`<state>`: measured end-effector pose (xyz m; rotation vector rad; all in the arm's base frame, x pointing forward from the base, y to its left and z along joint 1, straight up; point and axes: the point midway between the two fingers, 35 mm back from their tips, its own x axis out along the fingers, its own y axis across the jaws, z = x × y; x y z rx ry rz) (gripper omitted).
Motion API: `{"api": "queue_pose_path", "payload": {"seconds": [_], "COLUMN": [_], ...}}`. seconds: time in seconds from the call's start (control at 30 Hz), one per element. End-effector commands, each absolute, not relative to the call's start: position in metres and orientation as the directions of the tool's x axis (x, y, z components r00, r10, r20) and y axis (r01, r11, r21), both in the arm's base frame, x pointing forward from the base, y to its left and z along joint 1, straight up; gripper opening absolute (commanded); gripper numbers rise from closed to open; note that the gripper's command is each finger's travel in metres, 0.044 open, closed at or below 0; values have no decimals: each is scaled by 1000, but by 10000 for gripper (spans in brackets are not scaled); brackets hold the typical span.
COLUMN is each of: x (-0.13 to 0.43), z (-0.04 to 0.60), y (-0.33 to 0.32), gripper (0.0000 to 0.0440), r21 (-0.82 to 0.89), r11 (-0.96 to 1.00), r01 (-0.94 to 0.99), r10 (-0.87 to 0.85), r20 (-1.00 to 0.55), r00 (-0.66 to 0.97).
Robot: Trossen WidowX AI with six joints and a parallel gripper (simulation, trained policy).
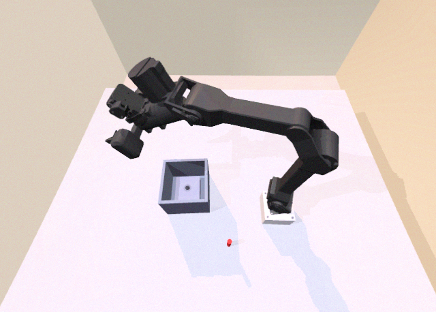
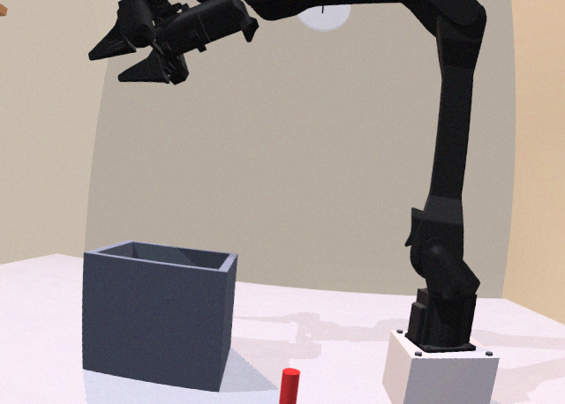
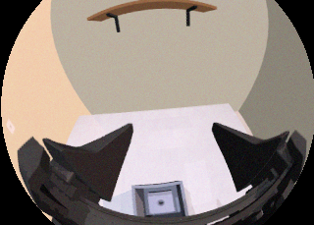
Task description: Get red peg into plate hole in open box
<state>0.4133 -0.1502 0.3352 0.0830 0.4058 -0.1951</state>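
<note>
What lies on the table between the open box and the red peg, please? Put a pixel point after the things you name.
Only shadow lies between the box [image 1: 183, 207] [image 2: 154, 317] and the peg [image 1: 229, 242] [image 2: 289, 385], as the top view shows.

You have a plain room, type uncertain, most like a small lab corner: black jointed robot arm [image 1: 260, 115] [image 2: 449, 130] bolted on a white block [image 1: 278, 220] [image 2: 449, 379], pale tabletop [image 1: 105, 248] [image 2: 36, 309] [image 3: 162, 151], beige walls, brown wall shelf [image 3: 157, 4] on black brackets.

Pale table [image 1: 116, 238] [image 2: 41, 309] [image 3: 169, 151], open box [image 1: 184, 208] [image 2: 153, 317] [image 3: 184, 197], upright red peg [image 1: 229, 242] [image 2: 289, 386], white base block [image 1: 263, 213] [image 2: 449, 381] on it
</note>
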Motion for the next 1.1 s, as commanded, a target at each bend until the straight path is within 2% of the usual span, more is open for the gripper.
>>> {"api": "queue_pose_path", "payload": {"seconds": [0.0,0.27,0.53,0.8,1.07], "x": [408,392,366,331,293], "z": [325,304,276,246,217], "y": [-119,-62,-10,32,65], "gripper": [440,439,437,436,435], "r21": [178,388,518,557,512], "r11": [959,885,784,683,590], "r01": [219,257,344,473,624], "r10": [-118,-2,109,200,259], "r20": [-450,-550,-659,-765,-852], "r00": [885,835,744,612,455]}}
